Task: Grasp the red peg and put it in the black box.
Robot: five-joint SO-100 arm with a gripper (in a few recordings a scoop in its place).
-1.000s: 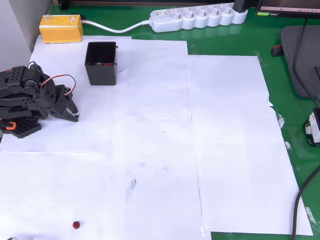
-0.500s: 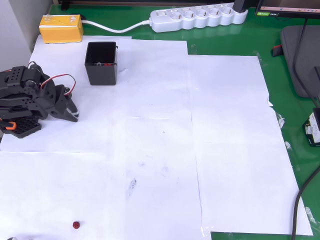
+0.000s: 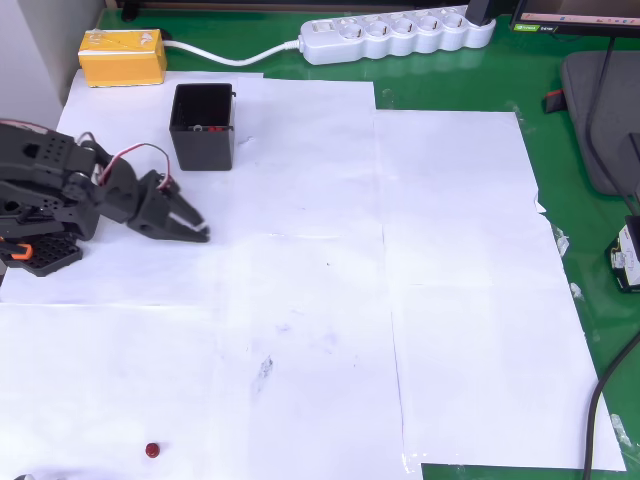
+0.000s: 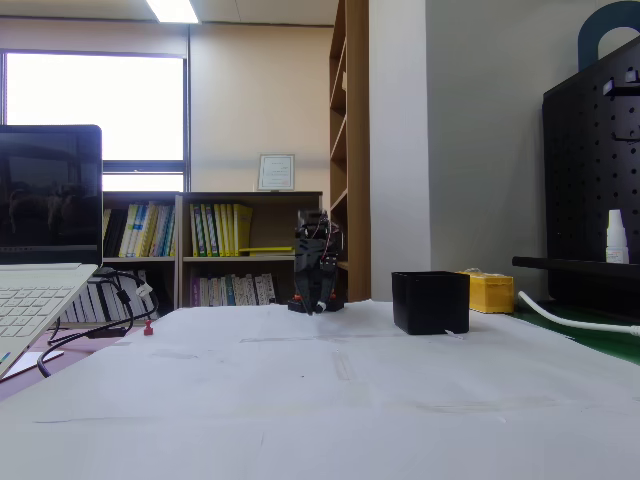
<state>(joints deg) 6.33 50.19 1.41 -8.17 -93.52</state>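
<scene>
A: White paper sheets are seen covering most of the green counter. Where is the red peg located?

B: The red peg is found lying on the paper near the bottom-left corner of the overhead view, well apart from everything else. In the fixed view it is seen at the left edge of the sheets, beside a bundle of dark cables.

A: And the black box?

B: The black box is placed upright and open-topped near the upper left of the overhead view, below the yellow block. Small objects, one of them red, are visible inside it, but they cannot be identified.

A: How is the pincer positioned?

B: The pincer is extended from the black arm at the left edge, its tips pointing right over the paper, just below the box and not touching it. The jaws are drawn close together, with nothing held between them. In the fixed view the pincer is seen pointing downward, left of the box.
</scene>
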